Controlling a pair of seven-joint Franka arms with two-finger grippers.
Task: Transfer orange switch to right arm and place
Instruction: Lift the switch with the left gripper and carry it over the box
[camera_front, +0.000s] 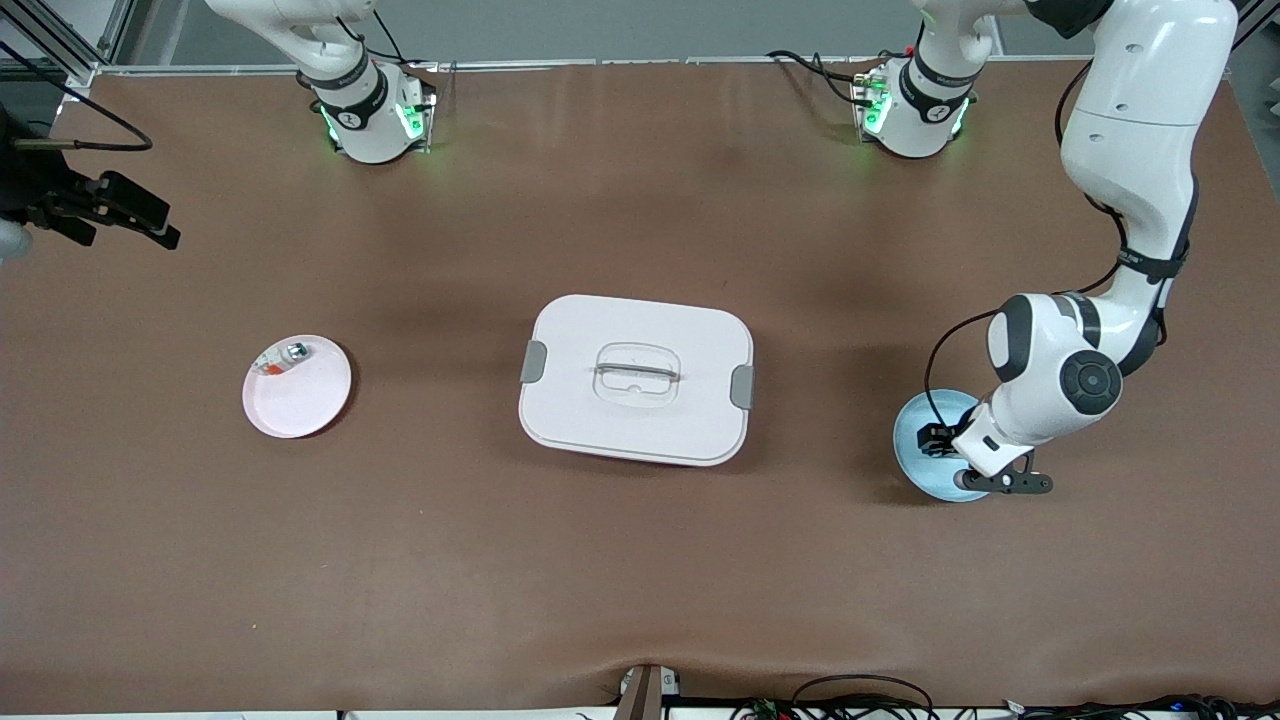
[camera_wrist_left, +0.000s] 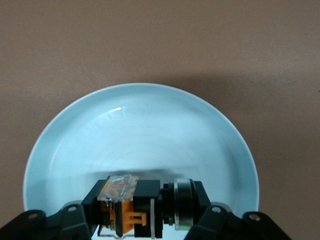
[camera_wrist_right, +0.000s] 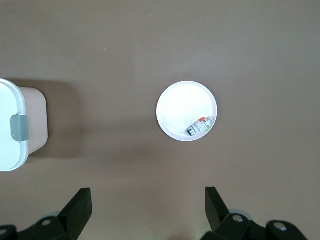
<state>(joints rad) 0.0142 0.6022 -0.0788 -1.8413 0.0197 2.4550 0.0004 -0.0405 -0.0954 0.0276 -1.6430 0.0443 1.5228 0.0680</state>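
The orange switch (camera_wrist_left: 135, 207), a stubby black part with orange bands and a silver ring, lies on its side between the left gripper's fingers (camera_wrist_left: 92, 200). My left gripper (camera_wrist_left: 145, 215) is shut on it, low over the light blue plate (camera_wrist_left: 140, 135). In the front view the left gripper (camera_front: 990, 483) is over the middle of that plate, at the left arm's end; the wrist hides the switch there. My right gripper (camera_front: 105, 210) hangs open and empty high over the right arm's end, its fingertips (camera_wrist_right: 80, 200) wide apart.
A white lidded box (camera_front: 600, 330) with grey latches stands mid-table. A pale pink plate (camera_front: 300, 400) toward the right arm's end holds a small silver-white-and-red piece (camera_front: 285, 358). The right wrist view shows that plate (camera_wrist_right: 180, 107), the piece (camera_wrist_right: 201, 126) and the box's end (camera_wrist_right: 10, 125).
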